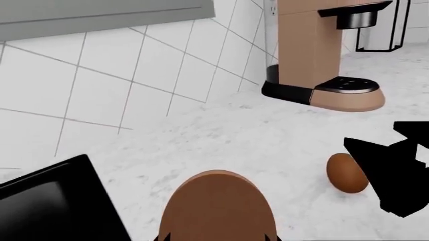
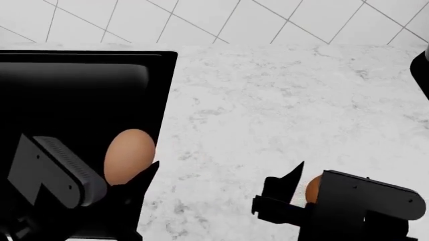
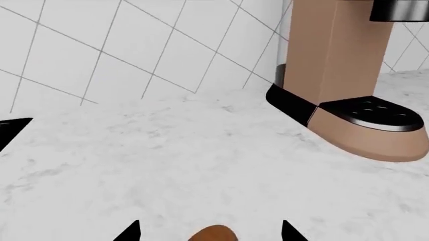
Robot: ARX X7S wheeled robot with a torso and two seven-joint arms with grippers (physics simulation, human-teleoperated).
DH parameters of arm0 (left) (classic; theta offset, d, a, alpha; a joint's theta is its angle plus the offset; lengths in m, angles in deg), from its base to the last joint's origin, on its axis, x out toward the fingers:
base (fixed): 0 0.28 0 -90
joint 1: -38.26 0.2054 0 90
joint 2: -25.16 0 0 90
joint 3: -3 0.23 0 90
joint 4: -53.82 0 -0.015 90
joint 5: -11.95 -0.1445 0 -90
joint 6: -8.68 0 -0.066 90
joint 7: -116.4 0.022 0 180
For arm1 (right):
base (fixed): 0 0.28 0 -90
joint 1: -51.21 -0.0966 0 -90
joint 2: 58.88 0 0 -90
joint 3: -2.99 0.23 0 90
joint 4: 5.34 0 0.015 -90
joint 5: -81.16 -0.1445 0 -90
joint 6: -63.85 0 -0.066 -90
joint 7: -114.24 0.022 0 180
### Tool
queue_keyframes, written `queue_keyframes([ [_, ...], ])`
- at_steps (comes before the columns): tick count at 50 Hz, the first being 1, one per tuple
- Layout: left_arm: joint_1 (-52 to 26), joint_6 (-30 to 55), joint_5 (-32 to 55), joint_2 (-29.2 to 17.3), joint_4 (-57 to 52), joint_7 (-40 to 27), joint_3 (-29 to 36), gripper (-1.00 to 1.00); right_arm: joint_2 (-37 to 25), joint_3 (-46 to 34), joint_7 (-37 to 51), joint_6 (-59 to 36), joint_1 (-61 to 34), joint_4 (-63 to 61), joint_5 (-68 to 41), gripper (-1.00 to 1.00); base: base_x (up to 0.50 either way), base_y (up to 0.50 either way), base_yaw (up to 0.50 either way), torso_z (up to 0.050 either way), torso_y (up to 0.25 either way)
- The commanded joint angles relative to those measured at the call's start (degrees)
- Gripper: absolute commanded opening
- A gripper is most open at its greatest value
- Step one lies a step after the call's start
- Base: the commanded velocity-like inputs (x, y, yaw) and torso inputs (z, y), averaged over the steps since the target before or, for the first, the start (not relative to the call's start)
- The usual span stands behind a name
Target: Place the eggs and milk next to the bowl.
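Observation:
Two tan-brown eggs show. My left gripper (image 2: 127,174) is shut on one egg (image 2: 129,154), held over the edge of a black panel; that egg fills the near part of the left wrist view (image 1: 218,203). The second egg (image 2: 312,190) lies on the white marble counter (image 2: 268,110). My right gripper (image 3: 210,234) is open around it, its tips wide apart on either side of this egg (image 3: 213,235) without touching it. From the left wrist view, the same egg (image 1: 346,172) sits beside the right gripper's black fingers (image 1: 389,160). The milk and the bowl are out of view.
A glossy black panel (image 2: 80,95) covers the counter's left part. A tall tan-and-black coffee machine (image 1: 322,55) stands by the tiled wall (image 1: 100,75), to the right and beyond the eggs; it is also in the right wrist view (image 3: 348,90).

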Motion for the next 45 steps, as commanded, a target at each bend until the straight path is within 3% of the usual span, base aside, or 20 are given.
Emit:
queue_keyframes([
  [1,1.14,-2.04,0.21,0.8,2.39,-0.39,0.05,-1.0,0.55,-2.4,0.22,4.89,0.7,6.9,1.29,1.0,0.0,0.0,0.0,0.0,0.0],
  [45,2.21,-3.36,0.74,-0.31,2.98,-0.47,0.17,-1.0,0.8,-4.61,-0.22,19.71,-3.9,32.34,2.19,1.0,0.0,0.0,0.0,0.0,0.0],
])
